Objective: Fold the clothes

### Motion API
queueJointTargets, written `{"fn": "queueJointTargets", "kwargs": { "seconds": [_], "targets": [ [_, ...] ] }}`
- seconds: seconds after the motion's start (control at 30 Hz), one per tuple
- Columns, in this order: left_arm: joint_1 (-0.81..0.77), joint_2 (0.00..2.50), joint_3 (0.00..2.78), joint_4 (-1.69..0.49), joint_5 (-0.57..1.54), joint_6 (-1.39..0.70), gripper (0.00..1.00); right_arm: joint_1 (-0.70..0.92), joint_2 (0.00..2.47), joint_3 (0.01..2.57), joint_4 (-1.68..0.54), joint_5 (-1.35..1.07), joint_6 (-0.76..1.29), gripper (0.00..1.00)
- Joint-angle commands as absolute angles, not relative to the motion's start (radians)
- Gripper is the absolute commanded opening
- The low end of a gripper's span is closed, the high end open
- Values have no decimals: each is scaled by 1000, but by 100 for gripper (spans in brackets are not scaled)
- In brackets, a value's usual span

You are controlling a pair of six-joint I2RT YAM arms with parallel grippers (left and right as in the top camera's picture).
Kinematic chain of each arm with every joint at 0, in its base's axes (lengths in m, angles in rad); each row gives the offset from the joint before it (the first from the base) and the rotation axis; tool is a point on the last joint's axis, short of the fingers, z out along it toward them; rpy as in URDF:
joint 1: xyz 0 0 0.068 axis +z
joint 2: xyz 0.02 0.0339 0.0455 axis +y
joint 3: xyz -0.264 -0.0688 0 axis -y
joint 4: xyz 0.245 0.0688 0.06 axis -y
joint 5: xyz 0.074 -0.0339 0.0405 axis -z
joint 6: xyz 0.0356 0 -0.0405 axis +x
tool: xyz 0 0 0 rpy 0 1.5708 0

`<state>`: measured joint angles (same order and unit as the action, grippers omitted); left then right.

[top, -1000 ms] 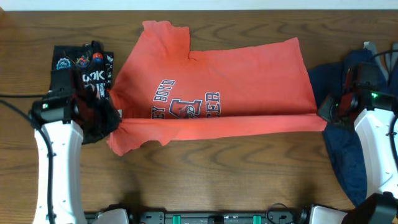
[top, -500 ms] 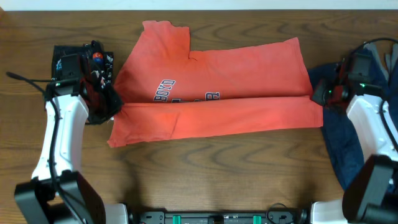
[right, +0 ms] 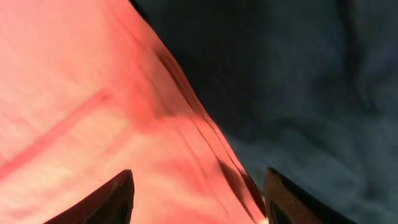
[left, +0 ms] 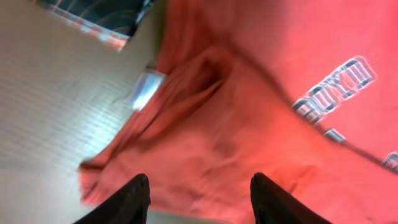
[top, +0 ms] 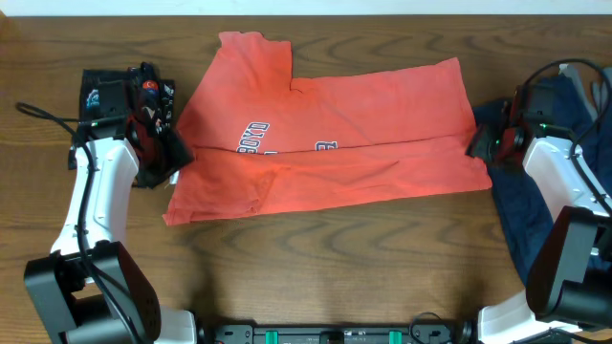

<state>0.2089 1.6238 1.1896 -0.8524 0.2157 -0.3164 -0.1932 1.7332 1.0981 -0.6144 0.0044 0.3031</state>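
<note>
**Orange-red T-shirt [top: 335, 115]: near strip folded over, claws open**

The shirt lay spread mid-table with the print up. Its near strip was doubled back over the lower half of the lettering. The left gripper [top: 177, 158] sat at the flap's left end. The right gripper [top: 475, 145] sat at the right end, beside the navy T-shirt [top: 531, 220]. One claw per end probably kept the crease straight. Both wrist views showed fingers spread wide with nothing between them.

Compared with 1.0 s earlier, the flap edge had moved farther up, hiding more print. Both arms had shifted toward the far side.
</note>
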Motion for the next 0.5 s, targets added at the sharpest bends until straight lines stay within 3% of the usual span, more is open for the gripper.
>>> {"fn": "queueJointTargets", "kwargs": {
  "seconds": [0.0, 0.17, 0.47],
  "targets": [
    [215, 1616, 1190, -909, 131, -313, 54, -212, 1724, 1097, -690, 91, 291, 65],
    [215, 1616, 1139, -930, 118, -316, 54, -212, 1724, 1095, -753, 101, 255, 64],
    [215, 1616, 989, -765, 123, -316, 54, -206, 1741, 1037, -721, 58, 253, 56]
  ]
}}
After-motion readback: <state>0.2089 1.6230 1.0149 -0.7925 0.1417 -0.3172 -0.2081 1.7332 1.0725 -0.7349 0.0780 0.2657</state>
